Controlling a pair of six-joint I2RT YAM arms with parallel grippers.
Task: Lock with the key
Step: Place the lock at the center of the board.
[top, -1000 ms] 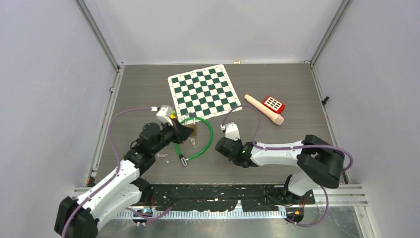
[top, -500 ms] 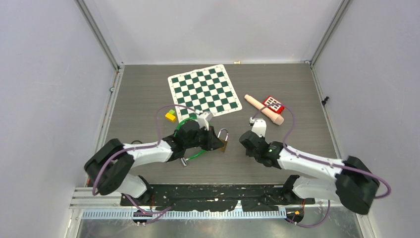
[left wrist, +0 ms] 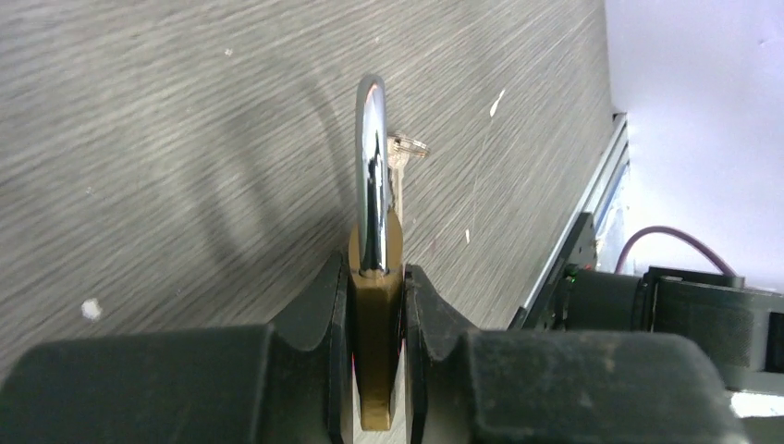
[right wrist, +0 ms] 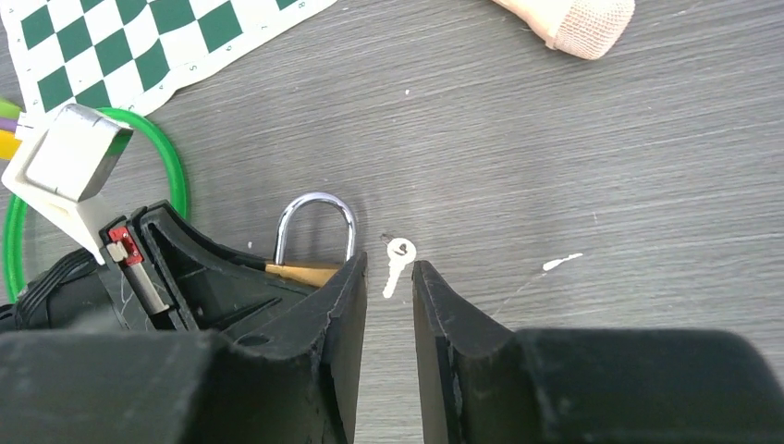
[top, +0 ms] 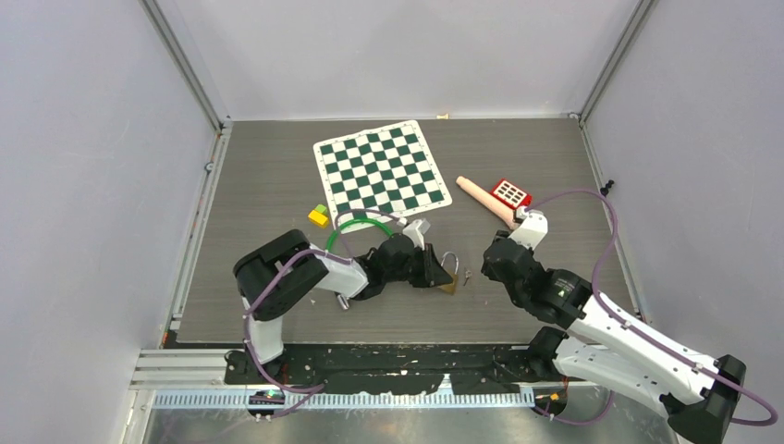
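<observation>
Now: padlock (left wrist: 374,351) steadied, key (right wrist: 398,262) loose on desk (right wrist: 601,185).
Left jaws clamp the padlock's brass body to present it; right jaws, slightly parted and empty, hang well clear of the key beside its shackle.

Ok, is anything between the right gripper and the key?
Nothing visible. The key lies bare on the table beside the padlock, which the left gripper clamps by its brass body. The right gripper is open, and its wrist view shows the key beyond its jaws, uncovered.
</observation>
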